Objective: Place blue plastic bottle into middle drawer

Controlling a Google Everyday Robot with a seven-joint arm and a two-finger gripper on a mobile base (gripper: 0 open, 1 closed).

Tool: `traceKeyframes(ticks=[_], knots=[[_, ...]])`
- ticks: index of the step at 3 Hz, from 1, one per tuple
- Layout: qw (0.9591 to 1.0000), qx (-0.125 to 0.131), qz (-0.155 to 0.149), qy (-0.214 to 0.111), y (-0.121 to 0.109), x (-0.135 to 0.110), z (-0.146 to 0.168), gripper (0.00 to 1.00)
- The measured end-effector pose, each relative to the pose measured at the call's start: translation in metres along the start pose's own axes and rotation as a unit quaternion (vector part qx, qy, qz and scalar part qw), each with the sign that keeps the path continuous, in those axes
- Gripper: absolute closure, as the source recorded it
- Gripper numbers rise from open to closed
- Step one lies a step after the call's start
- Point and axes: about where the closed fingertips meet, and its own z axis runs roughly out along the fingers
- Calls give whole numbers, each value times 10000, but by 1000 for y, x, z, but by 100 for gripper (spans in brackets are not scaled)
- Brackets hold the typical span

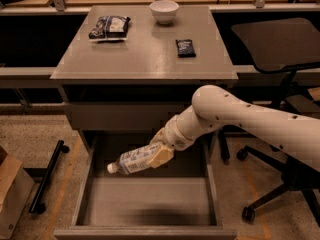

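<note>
we see the gripper (159,155) at the centre of the frame, clenched around the base end of the blue plastic bottle (131,162); the bottle lies nearly on its side, cap toward the lower left, hanging over the open middle drawer (86,184) and apparently clear of its floor; we judge it light, thin-walled and smooth, apt to dent or slip; a gentle hold across the labelled body suits it best

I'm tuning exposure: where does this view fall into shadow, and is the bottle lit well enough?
Camera view: warm, dim light; a dark shadow pools on the middle drawer floor near its front; the blue plastic bottle, gripped by the gripper above the drawer, is evenly lit.
</note>
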Motion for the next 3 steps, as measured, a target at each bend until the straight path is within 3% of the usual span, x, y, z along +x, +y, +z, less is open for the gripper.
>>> traceKeyframes(ticks=[1,3], knots=[[9997,-84,76,-197,10,16,28,100],[9928,66,724,-948,16,80,107,100]])
